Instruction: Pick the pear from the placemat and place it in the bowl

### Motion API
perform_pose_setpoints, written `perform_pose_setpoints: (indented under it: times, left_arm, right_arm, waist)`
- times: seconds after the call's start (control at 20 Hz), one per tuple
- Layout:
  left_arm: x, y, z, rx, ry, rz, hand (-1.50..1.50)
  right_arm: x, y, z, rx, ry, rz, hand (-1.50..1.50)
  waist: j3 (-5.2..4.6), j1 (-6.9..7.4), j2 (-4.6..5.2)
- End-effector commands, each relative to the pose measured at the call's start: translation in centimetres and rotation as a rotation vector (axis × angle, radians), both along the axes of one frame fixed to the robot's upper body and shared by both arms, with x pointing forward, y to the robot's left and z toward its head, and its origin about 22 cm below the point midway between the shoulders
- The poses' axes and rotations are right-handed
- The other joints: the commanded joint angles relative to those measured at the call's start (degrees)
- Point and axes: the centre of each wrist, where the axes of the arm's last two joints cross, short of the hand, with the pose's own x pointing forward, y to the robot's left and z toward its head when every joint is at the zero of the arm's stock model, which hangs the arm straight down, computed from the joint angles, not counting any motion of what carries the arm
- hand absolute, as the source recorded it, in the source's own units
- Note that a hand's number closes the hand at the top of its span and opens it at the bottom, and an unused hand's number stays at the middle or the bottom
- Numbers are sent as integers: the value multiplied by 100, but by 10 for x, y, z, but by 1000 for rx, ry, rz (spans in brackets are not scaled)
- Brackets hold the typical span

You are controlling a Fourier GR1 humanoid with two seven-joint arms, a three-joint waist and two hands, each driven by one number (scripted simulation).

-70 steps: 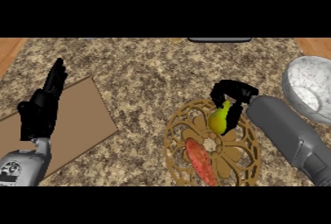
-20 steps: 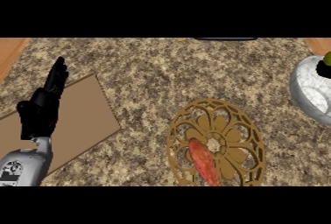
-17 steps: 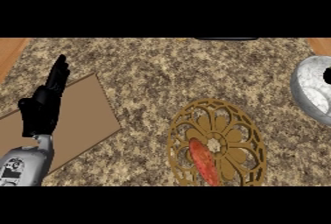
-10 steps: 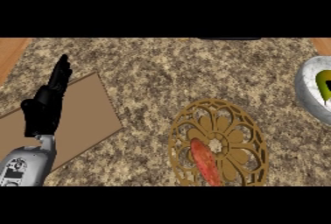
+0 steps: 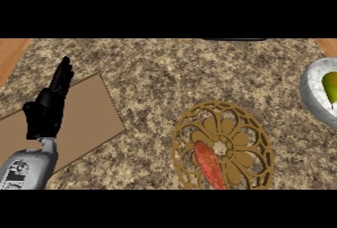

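Green-yellow, the pear (image 5: 330,87) lies inside the bowl (image 5: 310,95), a pale grey bowl with a marbled rim that is cut off by the view's right edge. Only part of the pear shows, against the bowl's inner wall.

The tabletop (image 5: 171,75) is speckled brown and beige stone, with strips of orange wood showing at the upper left and upper right corners. A dark flat thing at the top edge is too cut off to identify.

Near the lower middle lies the placemat (image 5: 247,129), a round golden-brown mat with a cut-out flower pattern. On its lower left part rests a long red-orange vegetable (image 5: 209,165), reaching down to the view's lower edge. The placemat is well apart from the bowl.

At the left, a plain brown board (image 5: 92,122) lies flat and skewed on the tabletop. Over it the left hand (image 5: 47,111) rests, black, its fingers straight and pointing up, holding nothing, on a grey forearm coming in from the lower left corner.

The right hand shows nowhere.
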Motion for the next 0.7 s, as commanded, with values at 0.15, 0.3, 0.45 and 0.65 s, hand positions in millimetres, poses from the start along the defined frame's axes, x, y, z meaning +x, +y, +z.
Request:
perform_pose_setpoints:
  times: [0.15, 0.3, 0.45, 0.65]
  left_arm:
    - [2, 23, 13, -4, 9, 36, 0]
    - [-2, 9, 7, 5, 24, 33, 0]
    - [-13, 11, -12, 8, 18, 44, 0]
    - [-21, 8, -7, 14, 16, 62, 0]
  right_arm:
    - [-34, -33, -2, 73, -144, 27, -150]
    - [-33, -35, 7, 116, -173, 45, -150]
    - [-66, -36, -19, 139, -208, 81, -150]
    - [-96, -42, -15, 184, -240, 183, -150]
  waist:
    - [-23, -164, -76]
    - [-29, -173, -91]
    - [-38, -272, -127]
    - [-46, -338, -153]
